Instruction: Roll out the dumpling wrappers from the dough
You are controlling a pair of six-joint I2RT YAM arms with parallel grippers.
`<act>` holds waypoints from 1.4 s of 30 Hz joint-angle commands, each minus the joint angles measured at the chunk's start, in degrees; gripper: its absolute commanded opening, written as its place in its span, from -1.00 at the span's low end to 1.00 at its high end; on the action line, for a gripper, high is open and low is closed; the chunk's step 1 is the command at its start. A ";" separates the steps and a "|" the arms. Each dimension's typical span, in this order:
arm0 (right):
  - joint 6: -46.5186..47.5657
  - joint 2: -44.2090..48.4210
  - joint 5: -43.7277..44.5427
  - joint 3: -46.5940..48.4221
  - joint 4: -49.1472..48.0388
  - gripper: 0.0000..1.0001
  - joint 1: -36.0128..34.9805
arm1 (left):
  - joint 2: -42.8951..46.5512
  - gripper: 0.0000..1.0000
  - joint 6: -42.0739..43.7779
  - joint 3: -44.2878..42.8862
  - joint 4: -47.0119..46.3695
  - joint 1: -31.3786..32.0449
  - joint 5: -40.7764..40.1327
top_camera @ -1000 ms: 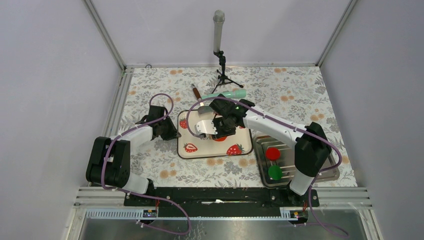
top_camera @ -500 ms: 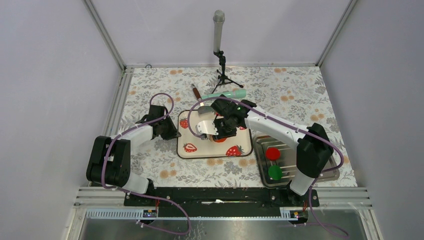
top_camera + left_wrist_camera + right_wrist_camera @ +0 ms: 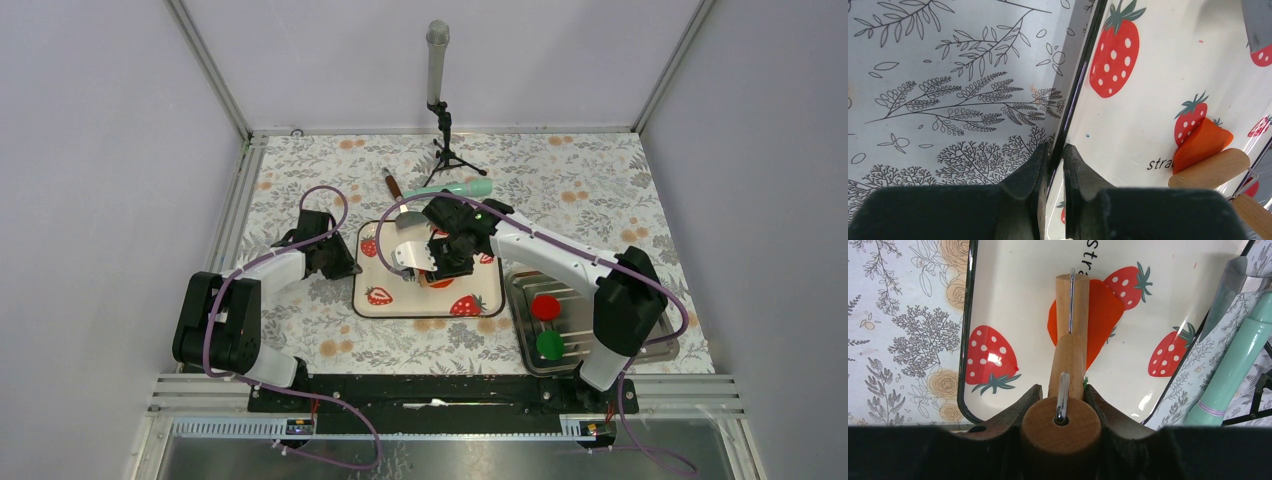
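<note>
Dragged a shade nearer the bases than a second back: right gripper [image 3: 446, 262], wooden roller [image 3: 1071, 305] along with it; no shift on the left. Clamped on that roller by its round handle, fingers [image 3: 1018, 407] snug on both sides of the wood. Lying under the roller barrel, partly hidden by it: the dough [image 3: 1100, 315], a flat orange-red patch on the white face of the strawberry tray [image 3: 385, 300]. Over to the left gripper [image 3: 1054, 155]: nipped nearly closed on the tray's dark rim, one finger inside, one outside. Crowding the tray's far edge: a shiny metal blade [image 3: 403, 248], a mint-green handle [image 3: 465, 188], a brown-handled tool [image 3: 391, 183]. Off to the right, a steel tray [image 3: 572, 318] carrying a red disc [image 3: 545, 307] and a green disc [image 3: 549, 345], half covered by the right arm. Further back, a microphone [image 3: 438, 60] on a tripod. Underneath it all, a floral cloth [image 3: 600, 190]; around it, plain pale walls and metal framing. Tally: two arms, two trays, two discs, one roller, one piece of dough
</note>
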State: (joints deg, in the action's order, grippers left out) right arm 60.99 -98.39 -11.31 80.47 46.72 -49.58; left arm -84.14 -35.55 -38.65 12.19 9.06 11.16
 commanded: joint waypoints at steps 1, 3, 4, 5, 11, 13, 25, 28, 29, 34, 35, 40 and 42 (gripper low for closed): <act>-5.07 -4.15 -11.87 -4.09 19.92 -1.00 -0.95 | -1.51 -1.00 -0.12 -1.26 -0.23 -0.71 -5.38; -5.14 -4.31 -11.97 -3.94 20.34 -1.00 -0.95 | -1.60 -1.00 -0.33 -1.36 0.02 -0.72 -5.46; -5.18 -4.40 -11.93 -3.76 20.61 -1.00 -0.95 | -1.65 -1.00 -0.64 -1.44 0.18 -0.71 -5.59; -5.18 -4.59 -11.97 -3.62 20.95 -1.00 -0.95 | -1.67 -1.00 -1.05 -1.49 0.47 -0.71 -5.79; -5.41 -4.96 -12.31 -3.21 22.20 -1.00 -1.00 | -1.36 -1.00 -4.45 -1.26 1.59 -0.75 -7.28; -5.81 -5.01 -12.54 -3.30 22.34 -1.00 -1.05 | -1.16 -1.00 -5.30 -1.16 1.68 -0.71 -7.66; -7.46 -5.47 -13.61 -3.06 23.79 -1.00 -1.21 | -0.33 -1.00 -8.87 -0.56 2.75 -0.88 -9.06; -7.63 -5.44 -13.80 -3.03 24.15 -1.00 -1.17 | -0.33 -1.00 -8.92 -0.47 2.70 -0.99 -9.05; -7.64 -5.57 -13.82 -3.03 24.23 -1.00 -1.21 | -0.36 -1.00 -8.88 -0.47 2.65 -0.98 -8.97; -7.89 -5.98 -14.31 -2.66 24.94 -1.00 -1.22 | -0.18 -1.00 -8.75 -0.28 2.37 -1.06 -8.79; -7.83 -6.09 -14.47 -2.63 25.22 -1.00 -1.26 | -0.15 -1.00 -8.75 -0.28 2.31 -1.06 -8.79; -8.19 -6.07 -14.43 -2.13 26.33 -1.00 -1.22 | -0.15 -1.00 -8.81 -0.24 2.31 -1.14 -8.62; -8.46 -5.88 -14.57 -2.16 26.93 -1.00 -1.22 | -0.15 -1.00 -8.83 -0.21 2.32 -1.17 -8.61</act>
State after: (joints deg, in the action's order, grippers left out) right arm 58.61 -99.61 -14.44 82.85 51.40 -49.58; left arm -84.38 -42.09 -39.29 13.67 9.06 9.50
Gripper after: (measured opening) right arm 0.398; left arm 0.134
